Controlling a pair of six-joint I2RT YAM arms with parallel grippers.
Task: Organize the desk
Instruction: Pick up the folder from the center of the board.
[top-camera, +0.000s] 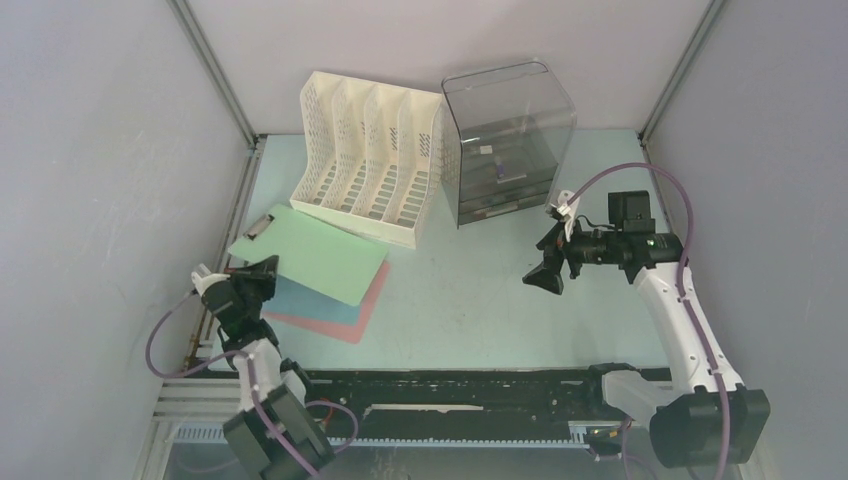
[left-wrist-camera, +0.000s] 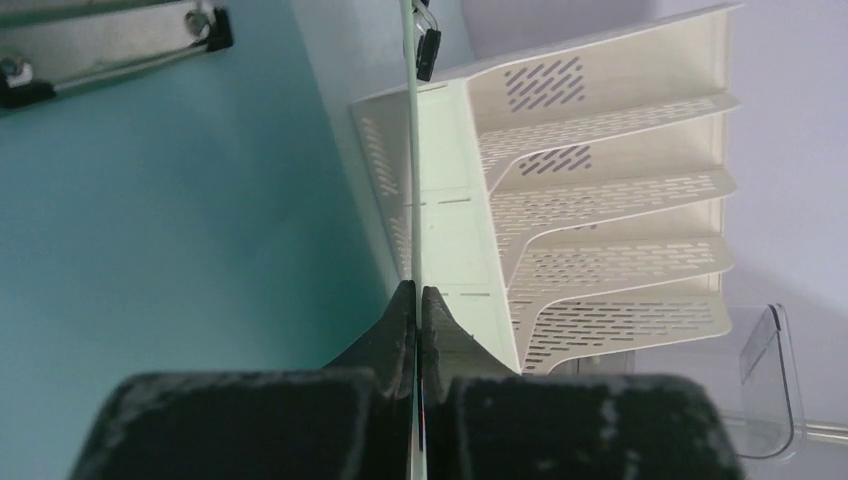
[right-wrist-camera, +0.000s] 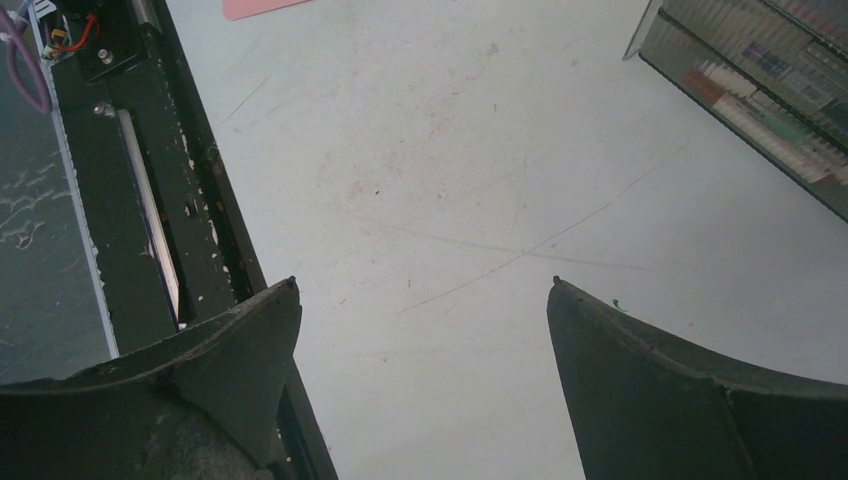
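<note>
Counter (top-camera: 480, 300): pale mint-green top filling the floor of the enclosure, grey walls on three sides, aluminium rail along its left edge, my arm bases at its near edge. My left hand (left-wrist-camera: 417, 295) is clenched on the near-left edge of the green clipboard (top-camera: 310, 250). In the left wrist view both fingers (left-wrist-camera: 395, 330) are pressed flat against the thin board, which is seen edge-on, with its metal clip (left-wrist-camera: 427, 45) at the far end. The clipboard is near the left edge of the counter, held skewed above a blue sheet (top-camera: 300, 298) and a pink sheet (top-camera: 345, 318). Both sheets stick out past it toward the near edge. The gripped edge is raised off the sheets. Behind the clipboard stands a cream perforated file rack (top-camera: 370, 160) with several slots, toward the far-left corner. The clipboard's far edge is just beside the rack's base. To the right of the rack, just beside it along the far edge, stands a smoky transparent drawer unit (top-camera: 505, 140). My right hand (top-camera: 548, 272) is released and holds nothing, its fingers spread wide. It hangs over bare counter in the right half, in front of the drawer unit and well apart from the clipboard stack. The right wrist view shows lightly scuffed counter surface between the two fingertips.
</note>
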